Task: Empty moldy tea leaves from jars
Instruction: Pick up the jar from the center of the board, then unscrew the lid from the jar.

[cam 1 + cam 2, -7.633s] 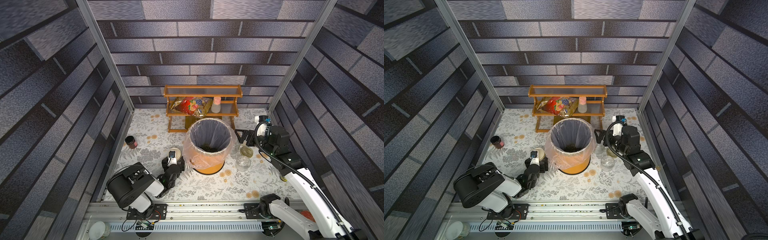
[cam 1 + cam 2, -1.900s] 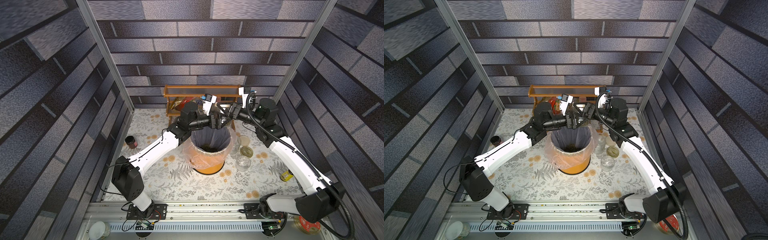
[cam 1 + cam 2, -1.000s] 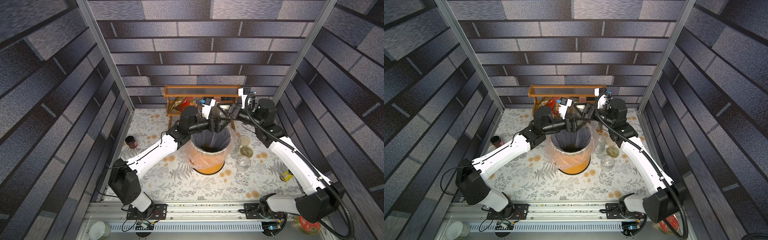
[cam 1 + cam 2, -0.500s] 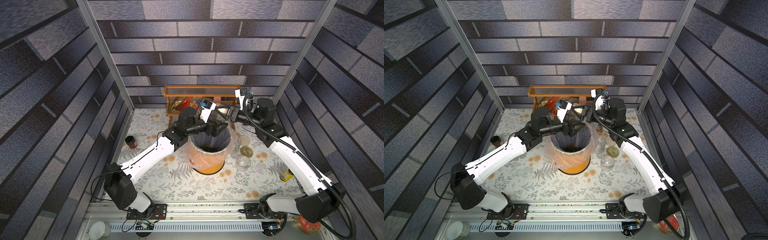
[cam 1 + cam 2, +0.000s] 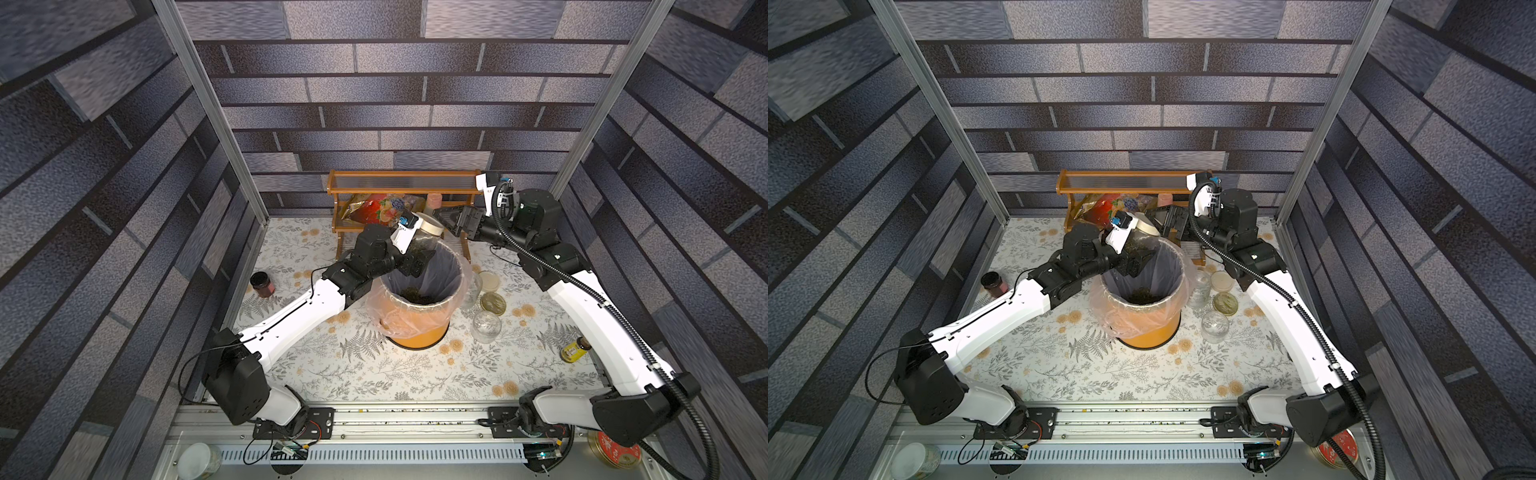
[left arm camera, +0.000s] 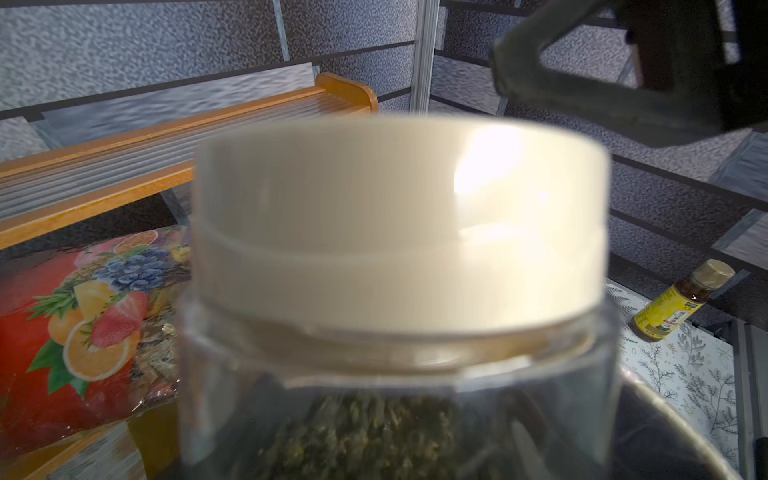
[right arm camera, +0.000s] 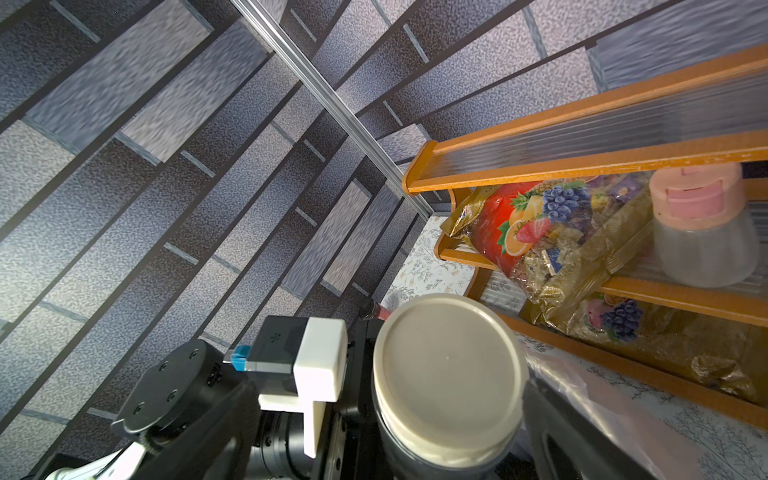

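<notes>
**Jar (image 5: 424,246) of tea leaves (image 6: 365,436) held over the bin (image 5: 419,334), lid (image 5: 430,227) on**

Both top views show the left gripper (image 5: 417,259) clamped around the glass body of the jar, holding it in the air above the far left part of the bin's rim. The jar tilts, with its lid end toward the far edge of the table (image 5: 374,374). The cream lid sits on the jar, and in the left wrist view dark green-brown leaves fill the glass below it.

The right gripper (image 5: 456,221) hangs just beside the lid with its jaws spread wide, touching nothing. Its wrist view looks straight onto the lid's flat top.

The orange bin stands in the middle of the table, closer to the far edge, and has a clear plastic liner (image 5: 376,309). A small dark heap of tea leaves lies at its bottom. On the table just right of the bin stand the other jars (image 5: 486,326), clear glass, with a loose lid (image 5: 491,281) among them.

A wooden shelf (image 5: 405,176) runs along the far edge. A dark jar (image 5: 262,284) stands near the left edge, and a yellow bottle (image 5: 574,349) lies near the right edge.
</notes>
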Available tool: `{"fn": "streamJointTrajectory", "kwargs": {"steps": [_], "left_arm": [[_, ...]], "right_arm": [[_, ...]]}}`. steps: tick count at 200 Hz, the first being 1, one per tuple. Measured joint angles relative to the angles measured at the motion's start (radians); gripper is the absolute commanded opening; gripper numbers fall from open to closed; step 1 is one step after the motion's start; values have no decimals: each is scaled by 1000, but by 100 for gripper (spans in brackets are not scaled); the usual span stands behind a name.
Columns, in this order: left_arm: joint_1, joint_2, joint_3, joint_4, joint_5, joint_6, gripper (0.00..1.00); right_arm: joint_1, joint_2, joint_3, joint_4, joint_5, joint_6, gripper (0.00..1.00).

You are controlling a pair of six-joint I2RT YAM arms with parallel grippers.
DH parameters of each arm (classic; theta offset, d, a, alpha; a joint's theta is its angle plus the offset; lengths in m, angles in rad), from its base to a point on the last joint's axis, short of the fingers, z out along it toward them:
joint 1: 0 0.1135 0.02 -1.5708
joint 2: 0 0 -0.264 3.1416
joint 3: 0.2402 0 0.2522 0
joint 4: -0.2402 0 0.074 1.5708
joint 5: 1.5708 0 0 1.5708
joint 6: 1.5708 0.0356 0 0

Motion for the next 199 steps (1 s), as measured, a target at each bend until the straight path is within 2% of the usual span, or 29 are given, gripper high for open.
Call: {"fn": "streamJointTrajectory", "kwargs": {"steps": [46,199], "left_arm": [[0,-1,0,13,-43,45,30],[-31,-19,70,-26,-8,53,30]], "right_arm": [[0,31,54,-79,26,-18,100],[33,57,71,-129,24,-63,100]]}}
